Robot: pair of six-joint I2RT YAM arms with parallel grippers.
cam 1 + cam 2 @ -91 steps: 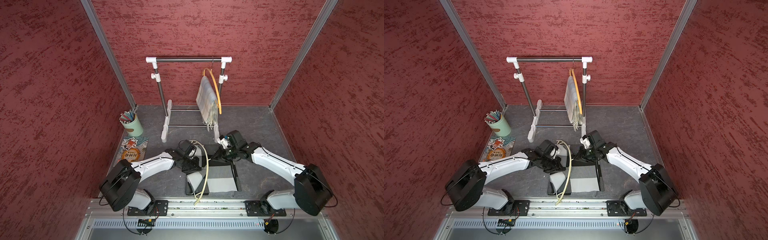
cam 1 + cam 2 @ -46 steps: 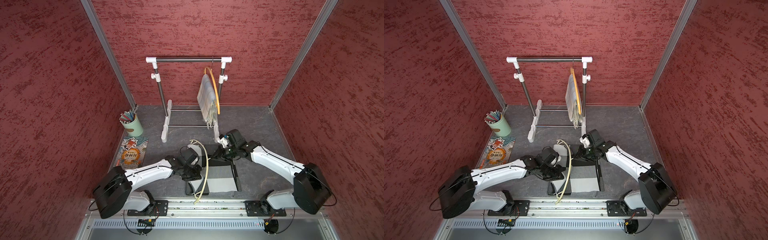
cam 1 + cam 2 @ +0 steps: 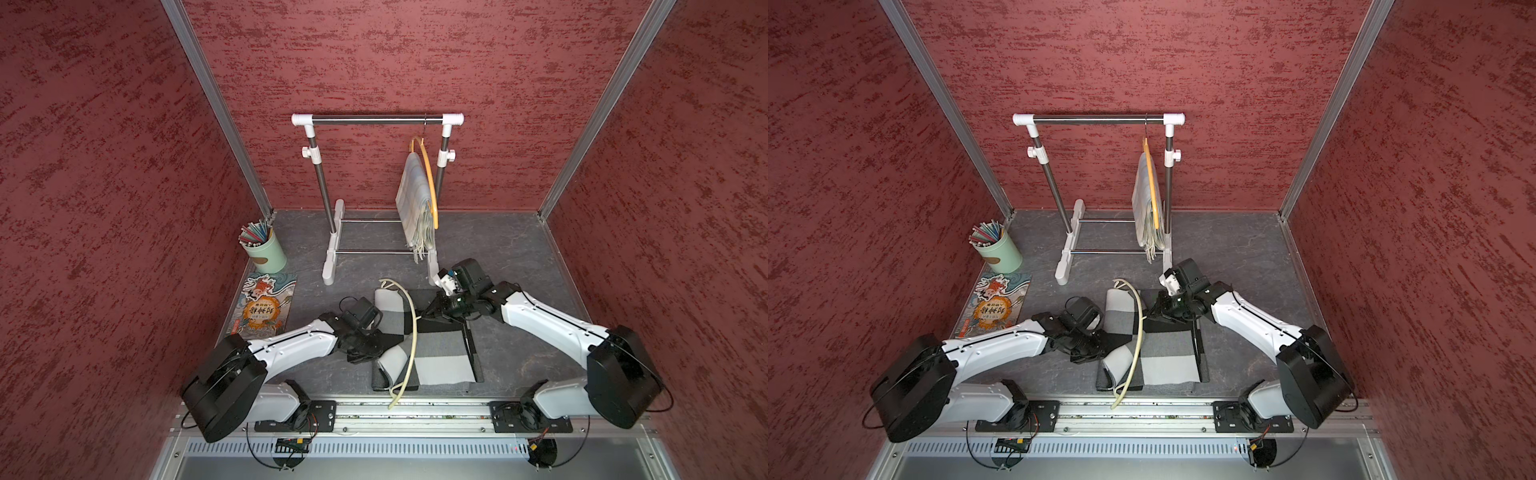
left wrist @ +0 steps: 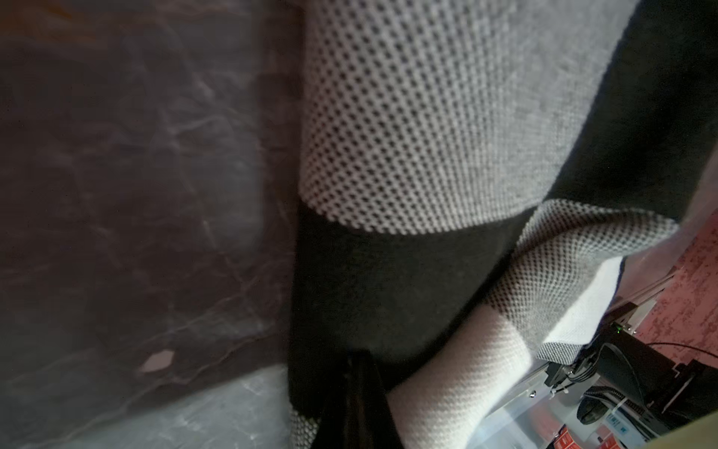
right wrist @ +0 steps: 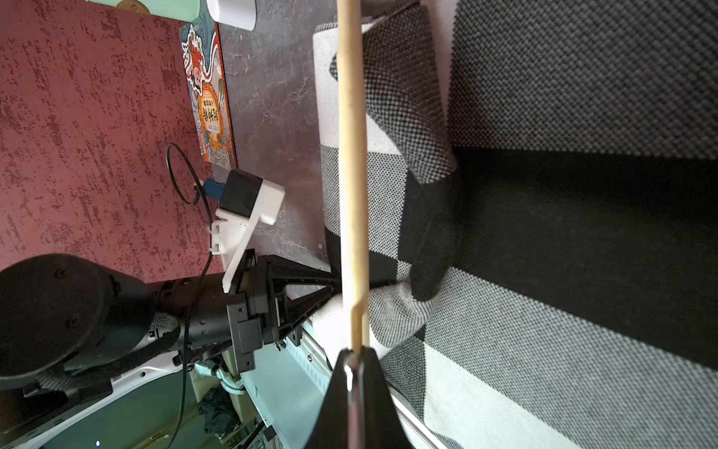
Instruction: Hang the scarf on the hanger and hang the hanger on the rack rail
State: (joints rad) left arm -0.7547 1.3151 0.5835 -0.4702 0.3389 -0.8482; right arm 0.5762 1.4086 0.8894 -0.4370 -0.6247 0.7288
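Note:
The grey, black and white checked scarf [image 3: 440,357] [image 3: 1167,357] lies on the table between the arms, its left edge lifted and folded. A pale wooden hanger [image 3: 413,328] [image 3: 1139,328] rests across it, running from back to front. My left gripper [image 3: 374,345] [image 3: 1096,349] is shut on the scarf's dark left edge; the left wrist view shows the gripper [image 4: 355,361] pinching the cloth [image 4: 427,136]. My right gripper [image 3: 422,318] [image 3: 1147,318] [image 5: 355,355] is shut on the hanger's metal hook, where the wooden bar [image 5: 351,155] begins, above the scarf [image 5: 563,214].
A white clothes rack [image 3: 376,121] stands at the back with another grey scarf [image 3: 415,199] on an orange hanger [image 3: 430,183]. A green cup of pencils [image 3: 266,253] and a picture book [image 3: 262,305] sit at the left. A metal rail [image 3: 415,409] runs along the front.
My left gripper has moved toward the front edge with the scarf's edge in it, folding the cloth. The right arm and the hanger have hardly moved.

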